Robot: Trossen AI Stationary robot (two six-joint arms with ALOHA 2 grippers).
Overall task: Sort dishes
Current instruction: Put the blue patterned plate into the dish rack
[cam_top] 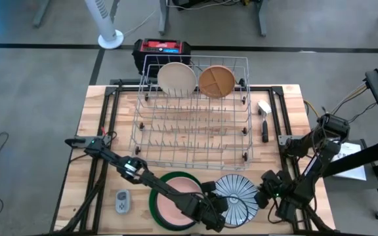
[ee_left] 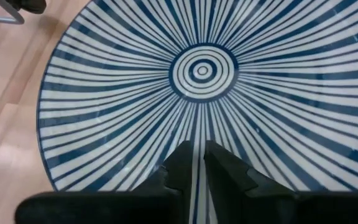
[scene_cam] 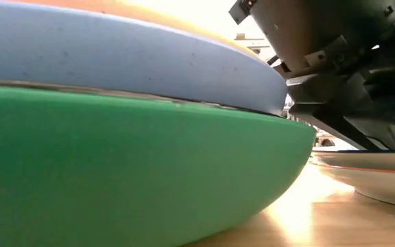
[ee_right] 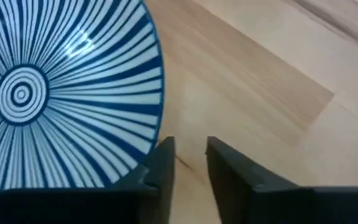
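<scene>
On the wooden counter (cam_top: 97, 131), the round blue-and-white striped plate (cam_top: 236, 196) lies beside the pink plate (cam_top: 176, 203), the left tool (ee_left: 199, 163) closed over its face while the right tool (ee_right: 190, 163) stands slightly spread just off its edge.

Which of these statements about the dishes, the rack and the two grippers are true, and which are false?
1. The striped plate lies flat on the table. True.
2. The wire rack holds three dishes. False: it holds two, a cream plate and a tan plate.
3. The left gripper has its fingers at the striped plate's rim. False: they are over the plate's face, inside the rim.
4. The right gripper grips the striped plate. False: it is open, beside the plate, over bare wood.
</scene>
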